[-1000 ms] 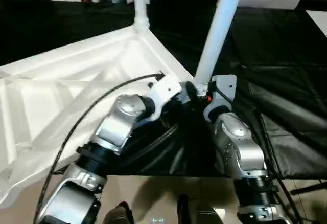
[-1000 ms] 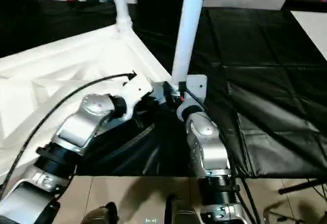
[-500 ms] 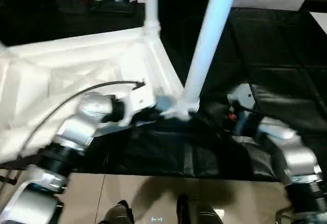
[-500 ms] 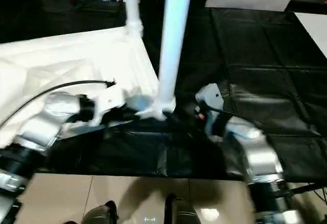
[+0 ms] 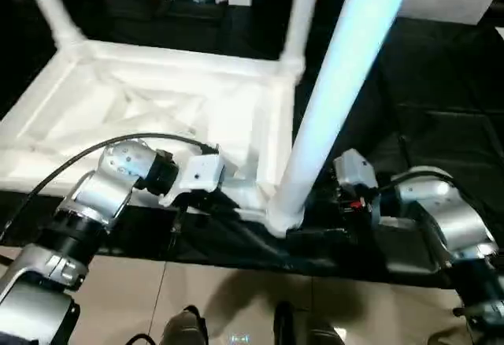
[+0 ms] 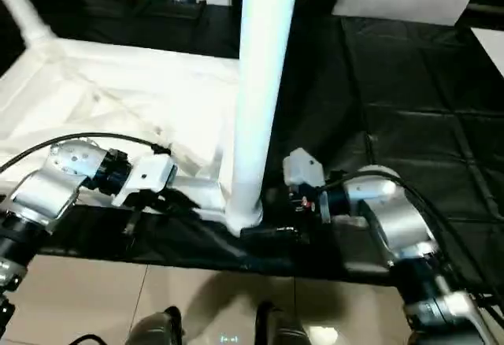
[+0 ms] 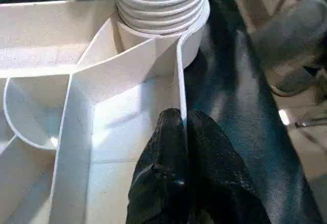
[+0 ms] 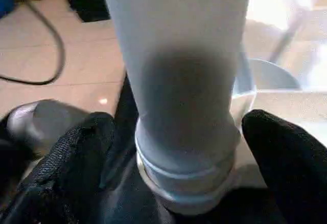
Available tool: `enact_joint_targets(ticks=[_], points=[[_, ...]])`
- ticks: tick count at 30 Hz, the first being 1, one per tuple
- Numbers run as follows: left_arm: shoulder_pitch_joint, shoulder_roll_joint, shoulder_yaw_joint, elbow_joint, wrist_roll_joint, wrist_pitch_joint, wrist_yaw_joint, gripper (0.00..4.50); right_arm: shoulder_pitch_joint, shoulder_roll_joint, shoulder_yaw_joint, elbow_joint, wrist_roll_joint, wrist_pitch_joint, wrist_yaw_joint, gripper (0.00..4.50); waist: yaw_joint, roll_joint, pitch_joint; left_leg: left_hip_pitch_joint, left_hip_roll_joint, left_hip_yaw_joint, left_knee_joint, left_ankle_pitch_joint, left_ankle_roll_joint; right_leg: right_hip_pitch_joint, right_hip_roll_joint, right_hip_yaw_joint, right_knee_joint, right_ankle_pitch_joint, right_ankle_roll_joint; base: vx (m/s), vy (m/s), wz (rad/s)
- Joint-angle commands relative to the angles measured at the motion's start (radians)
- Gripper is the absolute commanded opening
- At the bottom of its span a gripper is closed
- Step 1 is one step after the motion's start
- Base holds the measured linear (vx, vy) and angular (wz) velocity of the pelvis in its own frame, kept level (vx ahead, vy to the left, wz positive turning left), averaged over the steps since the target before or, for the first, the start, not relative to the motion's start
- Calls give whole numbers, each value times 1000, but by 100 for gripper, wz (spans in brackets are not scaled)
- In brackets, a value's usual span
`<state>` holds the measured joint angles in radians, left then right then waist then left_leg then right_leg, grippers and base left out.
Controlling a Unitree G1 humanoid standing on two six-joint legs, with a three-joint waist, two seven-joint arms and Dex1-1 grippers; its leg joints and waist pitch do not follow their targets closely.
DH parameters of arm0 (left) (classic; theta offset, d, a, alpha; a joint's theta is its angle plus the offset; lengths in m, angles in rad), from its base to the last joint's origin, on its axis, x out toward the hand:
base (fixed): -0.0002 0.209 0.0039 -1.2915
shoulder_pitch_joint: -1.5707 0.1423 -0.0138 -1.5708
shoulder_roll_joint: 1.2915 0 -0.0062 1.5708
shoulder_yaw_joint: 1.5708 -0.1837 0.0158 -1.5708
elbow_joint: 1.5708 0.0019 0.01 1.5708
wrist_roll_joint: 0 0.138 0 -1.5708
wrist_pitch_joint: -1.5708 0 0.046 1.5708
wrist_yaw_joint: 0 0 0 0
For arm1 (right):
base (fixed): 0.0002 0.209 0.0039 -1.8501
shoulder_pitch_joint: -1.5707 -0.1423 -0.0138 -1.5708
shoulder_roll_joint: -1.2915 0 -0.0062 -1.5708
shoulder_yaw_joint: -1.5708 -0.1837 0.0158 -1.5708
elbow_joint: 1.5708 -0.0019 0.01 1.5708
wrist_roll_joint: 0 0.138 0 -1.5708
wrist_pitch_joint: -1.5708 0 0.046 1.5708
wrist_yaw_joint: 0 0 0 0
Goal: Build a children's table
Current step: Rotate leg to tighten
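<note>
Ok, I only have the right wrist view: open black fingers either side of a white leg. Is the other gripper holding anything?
Observer: Yes. The left gripper is shut on a thin edge wall of the table top, right beside the corner socket where your leg stands.
Operator: Which way up is the table top?
Observer: Upside down, ribbed underside facing up, lying on a black cloth.
Operator: Any other legs fitted?
Observer: Two far legs stand upright at the far corners in the left eye view; I cannot see the fourth corner.
</note>
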<state>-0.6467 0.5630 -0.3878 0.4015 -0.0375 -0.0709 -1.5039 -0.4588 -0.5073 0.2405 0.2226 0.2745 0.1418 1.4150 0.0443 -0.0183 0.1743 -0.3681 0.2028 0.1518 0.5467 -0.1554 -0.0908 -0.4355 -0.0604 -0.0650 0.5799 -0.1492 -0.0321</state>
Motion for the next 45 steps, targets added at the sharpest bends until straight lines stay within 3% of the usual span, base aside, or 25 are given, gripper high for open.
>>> enact_joint_targets(ticks=[1, 13, 17, 18, 20, 21, 28, 30, 31, 32, 35, 36, 39, 42, 45], points=[[14, -8, -95, 11, 44, -23, -77, 0, -13, 4, 19, 13, 7, -7, 42, 430, -4, -7, -72, 5, 22, 16, -46, -150, 116, 68, -67, 50, -52, -224, -240, 0, 0, 0], [-9, -18, -116, 42, 47, -69, -111, 0, -82, 33, 56, 105, 2, -21, 120, 331, 10, -10, -73, 6, 23, 19, -45, -137, 112, 69, -67, 50, -46, -179, -259, 0, 0, 0], [-13, -18, -118, 56, 48, -80, -111, 0, -93, 36, 57, 125, 0, -30, 133, 310, 12, -7, -73, 6, 24, 19, -45, -141, 107, 68, -68, 50, -47, -191, -256, 0, 0, 0], [-13, -18, -118, 59, 48, -82, -111, 0, -95, 37, 57, 129, 0, -33, 136, 288, 11, -8, -73, 6, 23, 20, -45, -143, 107, 68, -67, 50, -48, -192, -256, 0, 0, 0], [-9, -23, -109, 63, 51, -81, -109, 0, -90, 37, 57, 126, 0, -35, 139, 280, 12, -7, -73, 7, 24, 20, -46, -148, 103, 68, -67, 50, -48, -195, -257, 0, 0, 0], [-2, -32, -95, 63, 46, -64, -88, 0, -72, 37, 57, 108, 3, -28, 134, 280, 13, -1, -74, 7, 24, 19, -46, -147, 102, 69, -67, 50, -47, -190, -260, 0, 0, 0], [26, -78, -41, 26, 12, 50, 33, 0, 8, 66, 13, 25, 48, 75, 20, 258, 17, -4, -73, 9, 25, 19, -49, -170, 92, 69, -67, 50, -54, -222, -256, 0, 0, 0], [33, -96, -26, 10, 16, 95, 91, 0, 38, 88, -10, 2, 61, 94, -40, 258, 15, -5, -70, 7, 26, 19, -51, -191, 81, 68, -70, 50, -60, -280, -238, 0, 0, 0], [38, -111, -16, -3, 18, 129, 134, 0, 60, 103, -24, -20, 70, 115, -83, 258, 17, -2, -66, 13, 26, 20, -52, -213, 74, 62, -71, 52, -68, -326, -225, 0, 0, 0], [42, -128, -3, -15, 18, 173, 173, 0, 77, 119, -36, -35, 63, 127, -132, 258, 15, -7, -66, 15, 26, 20, -53, -234, 66, 60, -70, 52, -72, -369, -215, 0, 0, 0], [47, -169, 26, -34, 17, 230, 257, 0, 108, 164, -62, -63, 51, 140, -242, 258, 7, -10, -59, 8, 20, 12, -63, -271, 41, 61, -74, 45, -86, -520, -149, -19, 6, -3], [42, -232, 66, -49, 22, 311, 381, 0, 135, 240, -101, -84, 26, 165, -410, 258, 0, -14, -54, 3, 18, 11, -66, -273, 26, 60, -73, 45, -90, -566, -123, -56, 19, -9], [23, -310, 118, -55, 40, 416, 551, 0, 148, 340, -132, -94, -12, 188, -610, 257, -18, -19, -53, 0, 8, 4, -67, -300, 12, 57, -78, 34, -105, -682, -62, 0, 0, 0], [8, -355, 150, -55, 55, 473, 652, 0, 139, 404, -151, -85, -43, 197, -734, 257, -29, -16, -52, 10, 3, 5, -65, -326, 31, 43, -78, 33, -119, -716, -41, 0, 0, 0], [-20, -439, 206, -57, 102, 548, 839, 0, 95, 546, -219, -41, -82, 211, -1011, 256, -39, -12, -59, 6, 4, 5, -66, -302, 34, 47, -77, 33, -115, -655, -53, 0, 0, 0]])
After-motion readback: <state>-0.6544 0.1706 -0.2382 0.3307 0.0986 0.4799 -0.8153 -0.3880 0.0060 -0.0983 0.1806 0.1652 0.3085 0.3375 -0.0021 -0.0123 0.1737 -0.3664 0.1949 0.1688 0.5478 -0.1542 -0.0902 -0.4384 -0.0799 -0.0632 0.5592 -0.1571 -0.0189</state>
